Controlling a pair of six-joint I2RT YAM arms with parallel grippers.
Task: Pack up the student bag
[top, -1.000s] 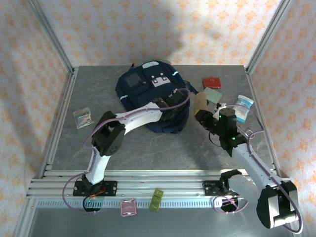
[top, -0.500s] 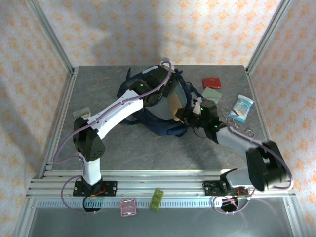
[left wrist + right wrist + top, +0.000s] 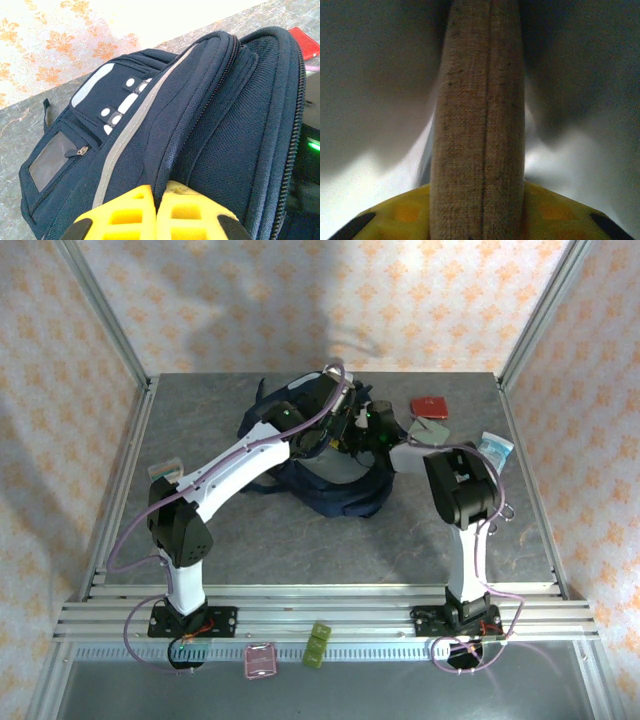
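Note:
The student bag (image 3: 335,485) lies at the back middle of the table, navy blue with a grey stripe and white patches (image 3: 115,107). My left gripper (image 3: 157,192) is shut on a fold of the bag's rim beside the zipper and holds it up (image 3: 322,420). My right gripper (image 3: 362,427) reaches into the bag's opening from the right. Between its yellow fingers (image 3: 405,212) stands a tan cloth-bound book (image 3: 480,125), edge on, with the dim inside of the bag around it.
A red book (image 3: 430,405) and a grey-green one (image 3: 432,428) lie right of the bag, with a light blue packet (image 3: 493,448) further right. A small striped box (image 3: 166,472) sits at the left. Pink (image 3: 260,660) and green (image 3: 318,644) items rest on the front rail.
My right arm has swung left and forward, carrying the tan book from beside the bag into its opening. A second ago my left gripper lifted the bag's rim; it holds still now.

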